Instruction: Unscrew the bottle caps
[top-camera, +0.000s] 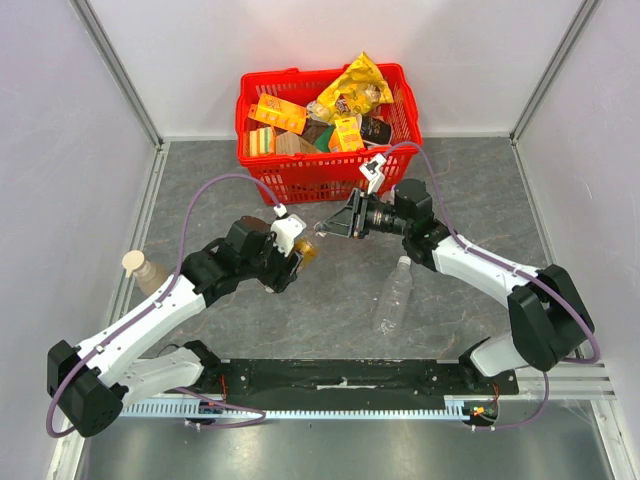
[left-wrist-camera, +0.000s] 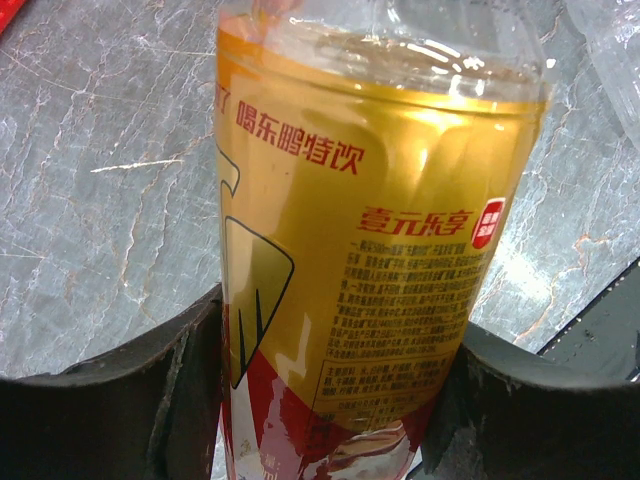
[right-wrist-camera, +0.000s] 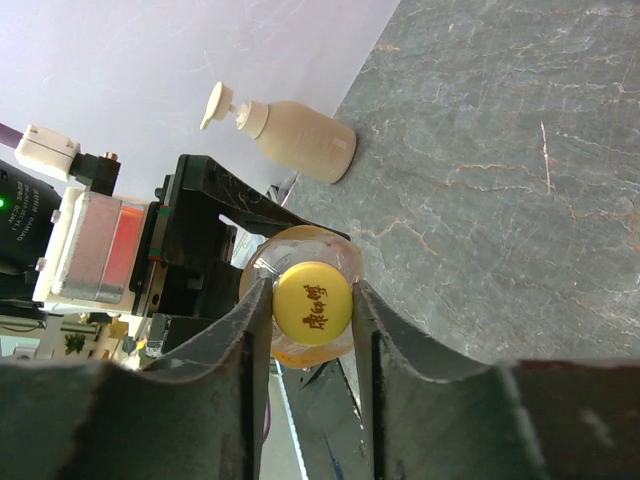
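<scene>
- We saw the left claw (left-wrist-camera: 340, 340) clamped on the body of a yellow-labelled bottle (left-wrist-camera: 380, 180), one finger pressing each side. It held the bottle above the tabletop (top-camera: 480, 190), just in front of the red basket (top-camera: 300, 178).
- The right claw (right-wrist-camera: 312, 305) was nearly closed, its fingers touching both sides of the yellow cap (right-wrist-camera: 312, 295), which sat on that bottle's neck.
- A clear bottle (top-camera: 393, 295) lay on its side farther in front of the basket, towards the right.
- A beige-capped bottle (top-camera: 150, 272) sat well apart from the basket, front-left.

Yellow cap (right-wrist-camera: 312, 302), red basket (top-camera: 292, 173)
</scene>
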